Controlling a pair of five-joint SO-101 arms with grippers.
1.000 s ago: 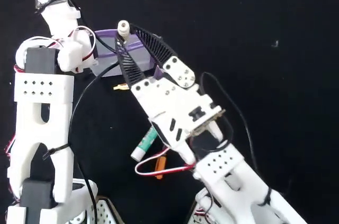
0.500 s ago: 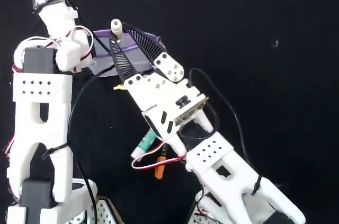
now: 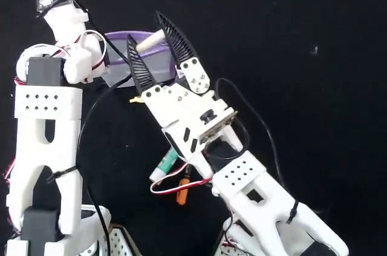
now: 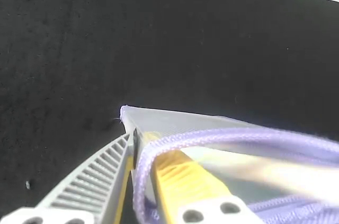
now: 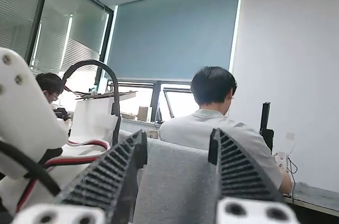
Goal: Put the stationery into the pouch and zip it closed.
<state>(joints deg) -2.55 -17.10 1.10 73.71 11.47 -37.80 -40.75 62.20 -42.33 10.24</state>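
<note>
Pouch (image 3: pixel 158 62) sits at the far side of the black table (image 3: pixel 314 117); the left gripper (image 4: pixel 140 144) is clamped on its purple edge. Right gripper (image 3: pixel 144 26) hangs above the mouth, fingers partly open; a white stick (image 3: pixel 152 40) lies tilted between them, contact not discernible. Green-and-white marker (image 3: pixel 164 165) and orange item (image 3: pixel 182 194) lie nearer the arm bases, well apart from the pouch.
</note>
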